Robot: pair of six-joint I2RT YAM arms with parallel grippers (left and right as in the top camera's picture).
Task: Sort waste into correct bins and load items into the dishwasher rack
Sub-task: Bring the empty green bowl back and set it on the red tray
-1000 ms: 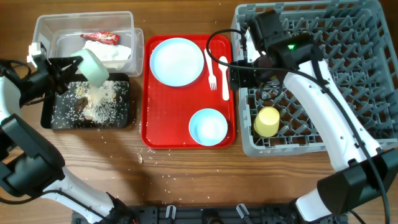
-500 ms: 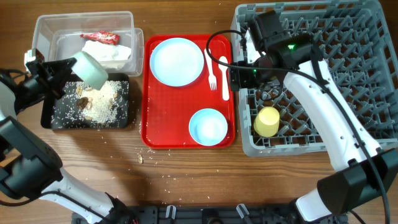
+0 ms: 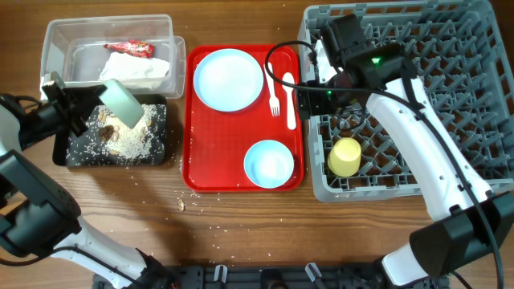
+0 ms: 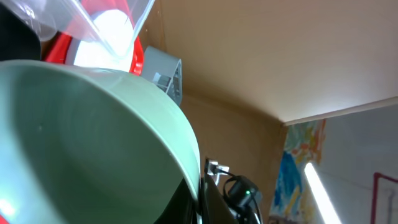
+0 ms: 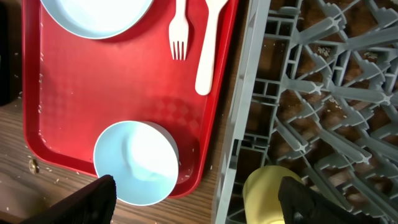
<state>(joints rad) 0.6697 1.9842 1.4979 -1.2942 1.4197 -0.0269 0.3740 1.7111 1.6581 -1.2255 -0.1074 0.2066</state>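
My left gripper (image 3: 80, 108) is shut on a pale blue-green bowl (image 3: 122, 102), tipped over the black tray (image 3: 60, 152), which holds brown scraps and rice (image 3: 128, 138). The bowl fills the lower left of the left wrist view (image 4: 74, 143). The clear tub (image 3: 56, 36) holds the red wrapper (image 3: 128, 49) and white napkin (image 3: 140, 71). My right gripper (image 5: 196, 202) is open and empty over the rack's left edge. On the red tray (image 3: 205, 172) lie the plate (image 3: 229, 79), second bowl (image 3: 268, 163), fork (image 3: 272, 92) and spoon (image 3: 288, 96). The yellow cup (image 3: 346, 157) lies in the grey rack (image 3: 450, 88).
Rice crumbs are scattered on the wooden table (image 3: 193, 210) in front of the red tray. The right wrist view shows the tray's second bowl (image 5: 137, 163), fork (image 5: 180, 28), spoon (image 5: 208, 46) and the yellow cup (image 5: 273, 196) in the rack.
My left gripper has drawn the tipped bowl slightly toward me over the black tray. The pile of rice under it has settled flat. The right arm has not moved.
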